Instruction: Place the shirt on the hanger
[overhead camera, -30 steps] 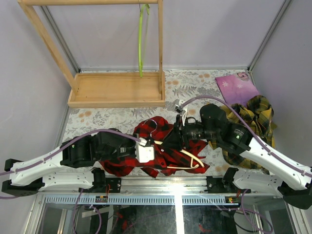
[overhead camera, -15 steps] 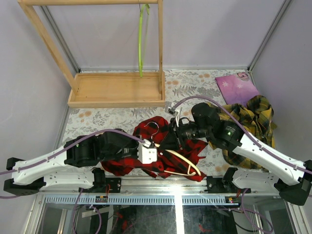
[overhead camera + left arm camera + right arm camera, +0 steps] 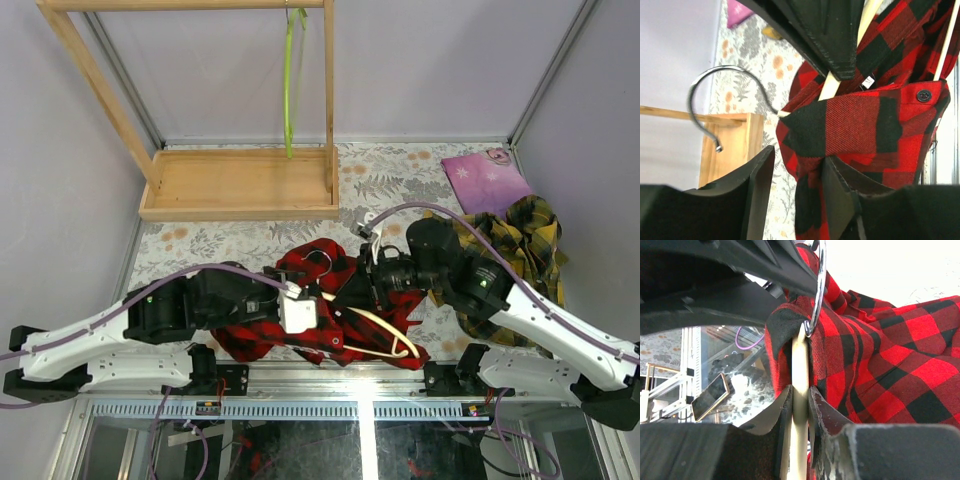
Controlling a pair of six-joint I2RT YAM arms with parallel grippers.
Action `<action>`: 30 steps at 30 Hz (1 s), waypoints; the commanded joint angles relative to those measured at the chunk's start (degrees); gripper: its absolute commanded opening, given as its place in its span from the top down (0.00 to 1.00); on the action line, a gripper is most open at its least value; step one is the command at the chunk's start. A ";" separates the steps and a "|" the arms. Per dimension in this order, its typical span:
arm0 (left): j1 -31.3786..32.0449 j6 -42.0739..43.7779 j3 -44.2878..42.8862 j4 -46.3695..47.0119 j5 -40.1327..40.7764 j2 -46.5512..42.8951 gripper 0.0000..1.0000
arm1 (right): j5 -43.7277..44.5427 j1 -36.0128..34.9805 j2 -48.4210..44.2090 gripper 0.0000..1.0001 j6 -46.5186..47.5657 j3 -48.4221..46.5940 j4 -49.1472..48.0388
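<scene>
Red-and-black buffalo-plaid shirt (image 3: 880, 365); pale cream hanger (image 3: 800, 360) between the jaws of the black right gripper (image 3: 799, 397); grey floral table (image 3: 200, 240).

my top camera sits high behind the arm bases and looks down and forward over the whole table (image 3: 200, 240) to the wooden rack (image 3: 240, 185) at the back. the left wrist camera is pressed right up against the shirt (image 3: 865, 125), facing away from me towards that rack. the right wrist camera is just as close but faces back towards the table's near edge. all three share the shirt and the hanger (image 3: 800, 370) with its metal hook.
</scene>
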State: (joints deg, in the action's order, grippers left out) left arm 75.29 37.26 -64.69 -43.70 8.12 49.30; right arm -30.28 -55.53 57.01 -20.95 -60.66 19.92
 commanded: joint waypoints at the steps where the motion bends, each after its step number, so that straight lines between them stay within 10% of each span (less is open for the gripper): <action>1: 0.16 -0.06 -1.34 7.08 -0.89 -3.73 0.54 | 2.77 -0.49 -3.29 1.00 -0.01 0.85 -6.01; 17: 0.14 -9.97 0.65 13.18 4.57 -11.65 0.32 | 21.18 -0.46 -13.55 1.00 -5.03 7.63 -12.36; 30: 0.21 -5.79 5.69 11.83 1.19 -7.71 0.22 | 14.51 -0.46 -14.09 1.00 -2.75 8.34 -14.47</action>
State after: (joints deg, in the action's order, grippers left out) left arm 75.29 28.88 -60.80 -31.88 11.60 38.68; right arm -13.47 -55.77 43.94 -23.99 -52.07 13.32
